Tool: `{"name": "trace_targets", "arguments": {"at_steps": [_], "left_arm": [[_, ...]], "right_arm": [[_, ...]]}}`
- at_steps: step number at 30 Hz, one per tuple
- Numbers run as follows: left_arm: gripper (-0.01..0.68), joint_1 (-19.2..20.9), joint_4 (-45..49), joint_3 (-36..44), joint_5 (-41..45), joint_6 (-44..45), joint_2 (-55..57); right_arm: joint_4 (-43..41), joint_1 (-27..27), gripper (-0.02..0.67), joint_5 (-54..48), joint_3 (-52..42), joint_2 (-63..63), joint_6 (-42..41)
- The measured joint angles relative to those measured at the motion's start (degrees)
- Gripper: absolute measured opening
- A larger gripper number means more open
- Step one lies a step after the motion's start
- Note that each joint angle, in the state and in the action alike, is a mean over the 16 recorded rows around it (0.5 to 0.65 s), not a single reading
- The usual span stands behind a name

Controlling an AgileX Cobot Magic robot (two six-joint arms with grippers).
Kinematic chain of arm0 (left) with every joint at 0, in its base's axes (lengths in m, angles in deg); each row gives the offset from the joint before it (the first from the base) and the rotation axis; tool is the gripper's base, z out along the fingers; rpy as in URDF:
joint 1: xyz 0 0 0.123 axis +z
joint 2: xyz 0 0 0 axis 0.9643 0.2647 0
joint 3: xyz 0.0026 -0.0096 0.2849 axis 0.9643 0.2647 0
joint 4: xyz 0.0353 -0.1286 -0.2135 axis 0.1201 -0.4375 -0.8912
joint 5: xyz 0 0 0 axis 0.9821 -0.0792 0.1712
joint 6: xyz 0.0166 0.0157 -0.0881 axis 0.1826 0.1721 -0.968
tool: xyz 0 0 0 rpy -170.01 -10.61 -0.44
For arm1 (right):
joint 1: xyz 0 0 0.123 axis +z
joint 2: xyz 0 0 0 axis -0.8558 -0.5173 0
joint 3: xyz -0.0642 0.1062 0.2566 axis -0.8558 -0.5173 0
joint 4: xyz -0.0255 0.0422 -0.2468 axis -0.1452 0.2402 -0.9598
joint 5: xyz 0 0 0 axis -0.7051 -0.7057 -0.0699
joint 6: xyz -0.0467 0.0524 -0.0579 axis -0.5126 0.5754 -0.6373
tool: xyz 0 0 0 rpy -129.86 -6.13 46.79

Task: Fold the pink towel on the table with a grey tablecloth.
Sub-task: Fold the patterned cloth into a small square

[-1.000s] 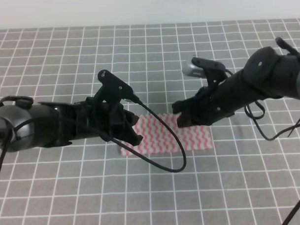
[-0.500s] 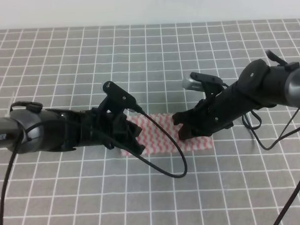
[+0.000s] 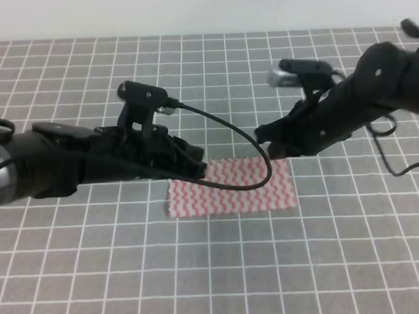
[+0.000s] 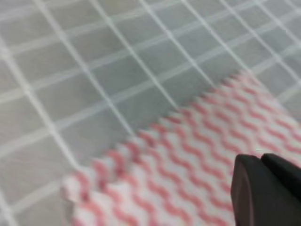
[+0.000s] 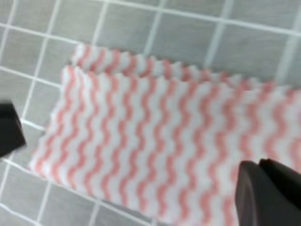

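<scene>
The pink towel lies flat on the table with a grey tablecloth, folded into a wide rectangle with two layers showing at its far edge. My left gripper hovers over the towel's far left corner, its fingers together and empty; its tip shows at the lower right of the left wrist view above the towel. My right gripper hovers just beyond the towel's far right corner, fingers together and empty.
A black cable from the left arm loops over the towel's far edge. The grey gridded cloth stretches on all sides of the towel. A white wall runs along the far edge.
Both grippers have lifted off the towel and pulled back towards the far side, the right one up and to the right. The towel stays flat in the same place.
</scene>
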Motion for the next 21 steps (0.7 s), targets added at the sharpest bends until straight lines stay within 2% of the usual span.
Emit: {"name": "trace_targets", "arguments": {"at_steps": [6, 21], "left_arm": [[-0.001, 1.6, 4.0, -0.3, 3.7, -7.4, 1.7], [-0.002, 3.0, 5.4, -3.6, 4.9, -8.8, 9.8]], "right_arm": [[-4.7, 0.0, -0.015, 1.9, -2.6, 2.6, 4.4], [-2.8, -0.7, 0.005, 9.5, -5.5, 1.3, 6.4]]}}
